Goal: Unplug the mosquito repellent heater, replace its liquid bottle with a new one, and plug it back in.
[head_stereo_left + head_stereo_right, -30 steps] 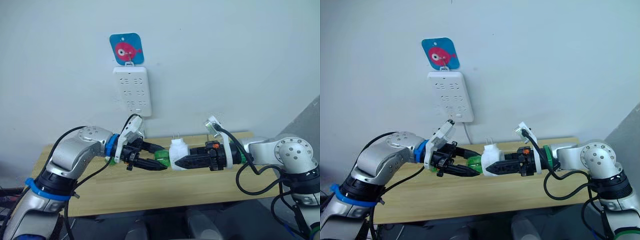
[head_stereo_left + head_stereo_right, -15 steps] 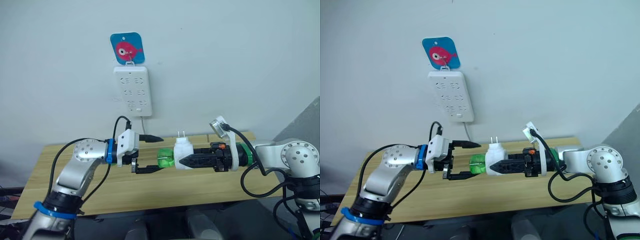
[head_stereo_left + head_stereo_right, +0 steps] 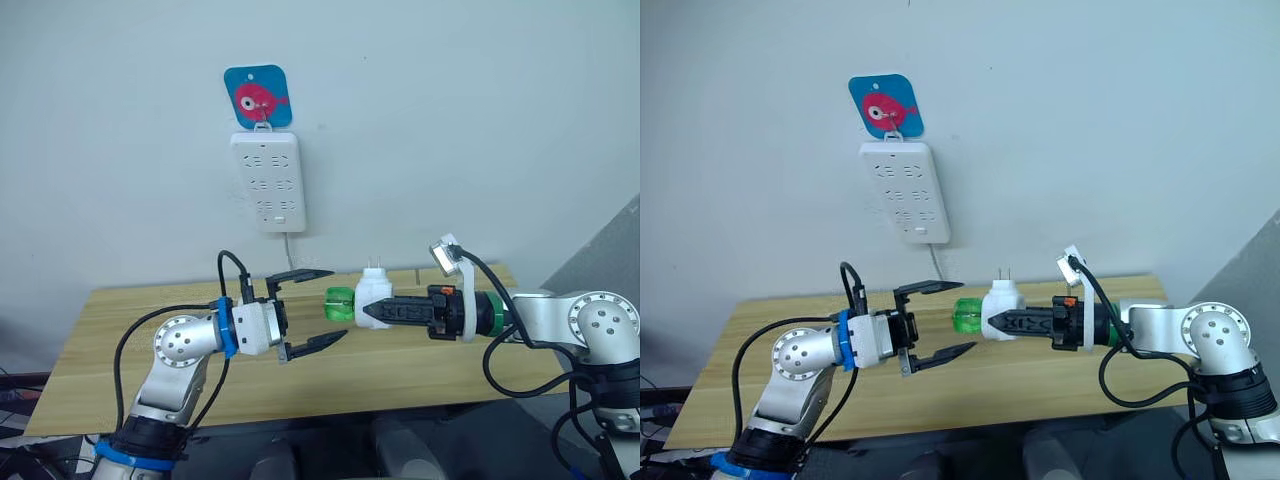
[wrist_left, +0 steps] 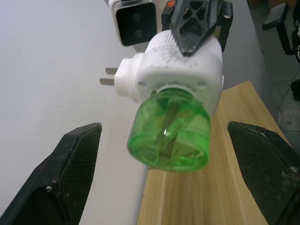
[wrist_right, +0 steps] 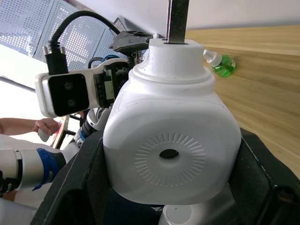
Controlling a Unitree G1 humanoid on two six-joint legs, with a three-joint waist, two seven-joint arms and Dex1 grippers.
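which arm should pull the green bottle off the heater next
Left. Its open gripper faces the green bottle, fingers either side in its wrist view. The right gripper is shut on the heater, holding it over the table.

Heater (image 4: 183,70): smooth white plastic, metal prongs.
Bottle (image 4: 169,138): glossy see-through green plastic.
Bench (image 3: 400,365): pale matt wood grain.
Claw fingers (image 4: 61,180): matt black, speckled plastic.

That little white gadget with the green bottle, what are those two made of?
The mosquito repellent heater looks like matte white moulded plastic, lightly scuffed, with two metal prongs. The green bottle seems clear tinted plastic, possibly glass: its inner wick shows through and it glints.
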